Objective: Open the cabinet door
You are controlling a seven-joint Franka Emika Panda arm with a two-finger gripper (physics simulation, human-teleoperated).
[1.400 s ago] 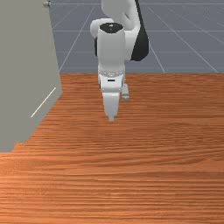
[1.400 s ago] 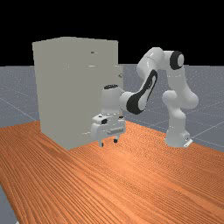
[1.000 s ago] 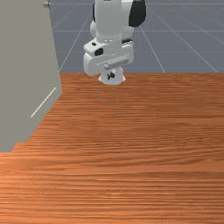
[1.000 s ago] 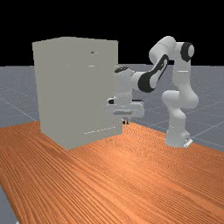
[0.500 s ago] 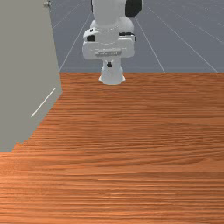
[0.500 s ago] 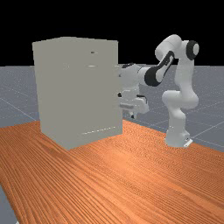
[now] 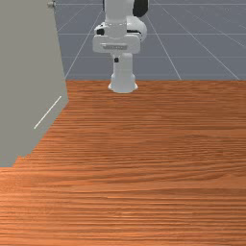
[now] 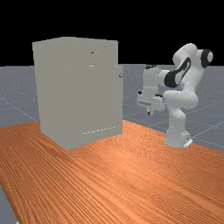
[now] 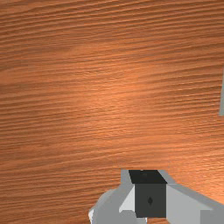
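Observation:
In the far view my gripper is up in the air between the cabinet and the arm's base, touching nothing. The wrist view has the gripper with its two fingers together and nothing held. The grey cabinet stands upright at the front view's left. A small round knob sticks out on its arm-facing side, at the edge of a slightly projecting panel; the knob is also high on the cabinet in the front view. I see no gap at that panel.
The wooden table spreads below the hand and beside the cabinet. The arm's base stands on it at the far view's right. A grey sliver, probably the cabinet, borders the wrist view.
My hand has risen, turned and drawn back from the cabinet toward the arm's base. The fingers, apart at first, have come together. The knob is uncovered again in the far view; the cabinet has stayed put.

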